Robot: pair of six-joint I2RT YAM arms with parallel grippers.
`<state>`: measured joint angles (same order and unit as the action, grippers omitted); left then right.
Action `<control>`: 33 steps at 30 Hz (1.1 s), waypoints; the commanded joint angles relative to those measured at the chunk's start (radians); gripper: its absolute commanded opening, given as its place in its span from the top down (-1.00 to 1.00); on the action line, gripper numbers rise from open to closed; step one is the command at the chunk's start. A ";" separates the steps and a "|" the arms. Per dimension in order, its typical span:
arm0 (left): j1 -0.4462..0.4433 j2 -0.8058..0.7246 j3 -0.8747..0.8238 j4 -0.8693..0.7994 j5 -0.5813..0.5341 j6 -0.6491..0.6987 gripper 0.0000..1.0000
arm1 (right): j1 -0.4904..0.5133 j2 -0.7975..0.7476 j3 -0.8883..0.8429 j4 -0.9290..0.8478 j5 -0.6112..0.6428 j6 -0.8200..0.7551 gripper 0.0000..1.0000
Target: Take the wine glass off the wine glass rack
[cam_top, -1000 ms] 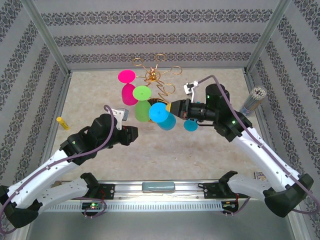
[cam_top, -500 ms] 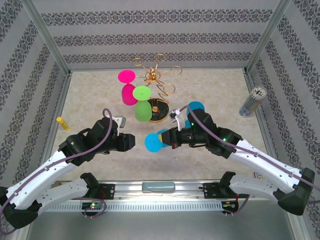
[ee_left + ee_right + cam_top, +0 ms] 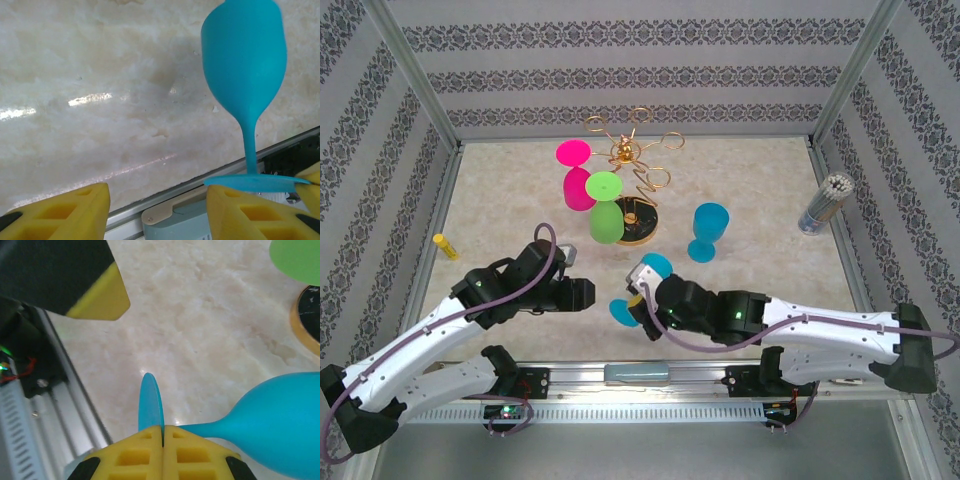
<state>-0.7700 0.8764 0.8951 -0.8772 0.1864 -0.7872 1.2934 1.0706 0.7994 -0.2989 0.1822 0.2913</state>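
Gripping foot disc rim of bright blue plastic wine glass (image 3: 280, 430), my right pincer (image 3: 162, 432) is closed tight. Glass is off gold wire wine glass rack (image 3: 638, 170), tipped sideways near front of beige marbled worktop (image 3: 500, 200). Left pincer (image 3: 157, 210) gapes empty close by. I judge glass light, stiff, slick, hardly fragile; stem is best hold. Left wrist view gives whole bowl-to-foot profile; right wrist view gives clamp point; top view gives pink glass (image 3: 576, 185) and green glass (image 3: 605, 215) hanging on rack.

In the right wrist view the blue wine glass (image 3: 280, 440) is cut off at the bottom-right corner; the wine glass rack (image 3: 310, 310) is cropped by the right edge; a green disc (image 3: 297, 260) is clipped at top.
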 commanded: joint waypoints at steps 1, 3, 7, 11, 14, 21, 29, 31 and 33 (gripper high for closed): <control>0.014 0.002 -0.012 -0.036 0.045 -0.046 -0.09 | 0.047 0.011 -0.033 0.080 0.214 -0.094 1.00; 0.014 0.001 -0.016 -0.026 0.066 -0.069 -0.09 | 0.075 0.026 -0.039 0.087 0.284 -0.106 1.00; 0.014 0.004 -0.030 0.013 0.128 -0.123 -0.09 | 0.117 0.064 -0.029 0.085 0.360 -0.115 1.00; 0.013 0.023 -0.021 0.022 0.171 -0.143 -0.08 | 0.155 0.088 -0.032 0.099 0.432 -0.123 1.00; 0.012 0.031 -0.011 0.043 0.187 -0.165 -0.07 | 0.181 0.111 -0.031 0.100 0.487 -0.130 1.00; 0.005 0.047 -0.056 0.184 0.244 -0.271 -0.07 | 0.230 0.154 -0.022 0.109 0.582 -0.145 1.00; 0.000 0.086 -0.054 0.256 0.242 -0.315 -0.07 | 0.248 0.182 0.006 0.104 0.611 -0.156 1.00; 0.000 0.090 -0.064 0.283 0.244 -0.336 -0.07 | 0.253 0.185 0.015 0.104 0.625 -0.163 1.00; 0.000 0.096 -0.078 0.316 0.256 -0.360 -0.07 | 0.258 0.190 0.025 0.101 0.642 -0.172 1.00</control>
<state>-0.7704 0.9665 0.8379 -0.6357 0.4198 -1.0939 1.5372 1.2537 0.7822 -0.2123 0.7635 0.1455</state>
